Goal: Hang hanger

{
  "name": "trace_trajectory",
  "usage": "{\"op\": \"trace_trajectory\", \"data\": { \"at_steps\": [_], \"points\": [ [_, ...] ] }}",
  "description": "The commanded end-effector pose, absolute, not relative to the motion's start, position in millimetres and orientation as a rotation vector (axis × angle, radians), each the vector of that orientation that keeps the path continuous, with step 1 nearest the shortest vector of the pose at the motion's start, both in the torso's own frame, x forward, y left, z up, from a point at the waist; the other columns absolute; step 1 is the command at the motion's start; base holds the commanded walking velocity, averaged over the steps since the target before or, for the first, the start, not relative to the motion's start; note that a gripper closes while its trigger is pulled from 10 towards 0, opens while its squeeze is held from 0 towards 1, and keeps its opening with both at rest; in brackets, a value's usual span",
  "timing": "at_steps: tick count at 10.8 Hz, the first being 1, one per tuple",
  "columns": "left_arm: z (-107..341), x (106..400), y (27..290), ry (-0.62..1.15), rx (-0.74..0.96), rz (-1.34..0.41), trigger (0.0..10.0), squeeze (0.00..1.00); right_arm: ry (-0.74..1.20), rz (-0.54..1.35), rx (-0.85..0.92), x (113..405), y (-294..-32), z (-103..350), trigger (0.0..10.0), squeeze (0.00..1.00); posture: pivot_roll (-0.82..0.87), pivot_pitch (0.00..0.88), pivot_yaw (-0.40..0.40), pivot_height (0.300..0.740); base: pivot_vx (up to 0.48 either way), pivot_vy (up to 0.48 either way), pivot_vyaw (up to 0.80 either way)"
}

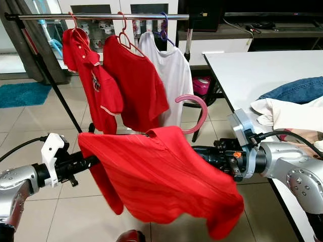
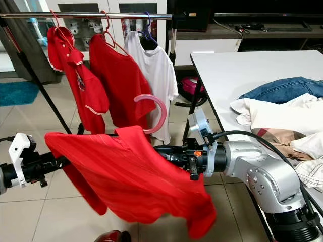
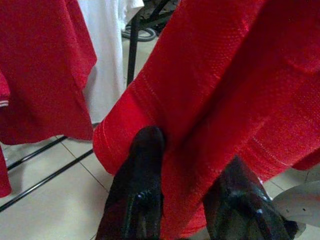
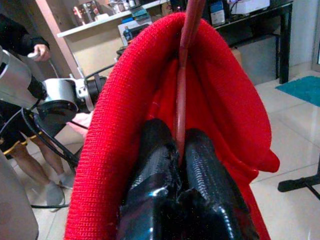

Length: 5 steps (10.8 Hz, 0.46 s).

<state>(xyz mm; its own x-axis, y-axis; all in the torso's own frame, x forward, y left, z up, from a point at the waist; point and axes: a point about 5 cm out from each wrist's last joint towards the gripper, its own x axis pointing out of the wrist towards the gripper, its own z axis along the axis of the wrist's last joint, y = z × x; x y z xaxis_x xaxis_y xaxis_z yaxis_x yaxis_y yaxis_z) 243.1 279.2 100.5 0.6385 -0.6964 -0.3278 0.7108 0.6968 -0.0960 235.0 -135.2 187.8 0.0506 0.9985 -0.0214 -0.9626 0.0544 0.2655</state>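
Observation:
A red shirt (image 1: 156, 176) hangs on a pink hanger, between my two grippers in front of the clothes rail (image 1: 101, 16). The hanger's pink hook (image 1: 194, 108) curls up above the collar, below rail height. My right gripper (image 4: 179, 137) is shut on the hanger's neck (image 4: 182, 85), its fingers wrapped in red cloth. My left gripper (image 3: 192, 147) is open at the shirt's far shoulder, with red fabric loose between its fingers (image 3: 145, 150). In the left eye view the left gripper (image 1: 93, 160) sits at the shirt's left edge.
A red polo (image 1: 91, 80), another red shirt (image 1: 133, 83) and a white shirt (image 1: 171, 75) hang on the rail. A white table (image 1: 252, 70) on the right holds jeans (image 1: 298, 89) and pale clothes (image 1: 287, 113). A person (image 4: 20, 40) stands behind.

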Motion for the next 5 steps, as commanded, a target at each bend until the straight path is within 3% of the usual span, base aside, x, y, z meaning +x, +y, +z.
{"op": "trace_trajectory", "data": {
  "at_steps": [1, 5],
  "points": [
    [101.7, 245.0, 278.8, 0.348, 0.042, -0.802, 0.0, 0.0, 0.169, 1.54, 0.18, 234.2, -132.3, 197.1, 10.0, 0.0, -0.05, 0.033, 0.064, 0.74, 0.0, 0.0, 0.0],
    [98.9, 252.5, 290.4, 0.332, 0.048, -0.67, 0.0, 0.0, 0.162, 1.524, 0.198, 233.3, -132.4, 196.4, 10.0, 0.0, -0.05, 0.028, 0.068, 0.74, 0.0, 0.0, 0.0]
  ]
}}
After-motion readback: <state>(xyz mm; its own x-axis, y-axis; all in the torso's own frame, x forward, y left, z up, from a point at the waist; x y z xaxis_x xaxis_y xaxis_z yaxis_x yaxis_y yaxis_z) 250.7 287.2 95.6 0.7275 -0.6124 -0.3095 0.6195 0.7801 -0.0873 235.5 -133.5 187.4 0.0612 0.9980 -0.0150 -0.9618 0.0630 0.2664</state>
